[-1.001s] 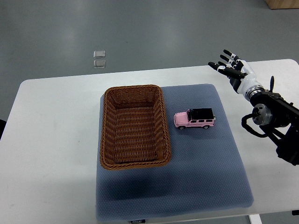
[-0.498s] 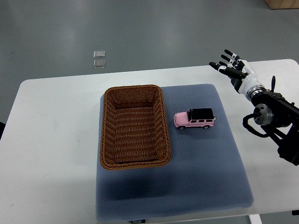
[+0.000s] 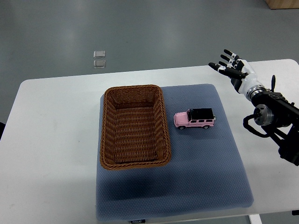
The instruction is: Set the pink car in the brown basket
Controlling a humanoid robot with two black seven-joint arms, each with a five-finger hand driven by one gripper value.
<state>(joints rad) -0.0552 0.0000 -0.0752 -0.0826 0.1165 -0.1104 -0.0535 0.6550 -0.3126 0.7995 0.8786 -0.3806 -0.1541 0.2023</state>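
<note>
The car (image 3: 195, 119) lies left of and nearer than the right hand (image 3: 230, 69), long axis crosswise; fingers are spread, nothing is held.

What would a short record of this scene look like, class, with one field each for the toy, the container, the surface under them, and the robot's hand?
toy: pink car with a black roof, lying on the mat to the right of the basket, not touching it
container: brown basket, woven, rectangular, nothing in it
surface: blue-grey mat on a white table
hand: right hand, fingers spread, holding nothing, raised over the far right of the table, apart from the car
left arm: not in view
</note>
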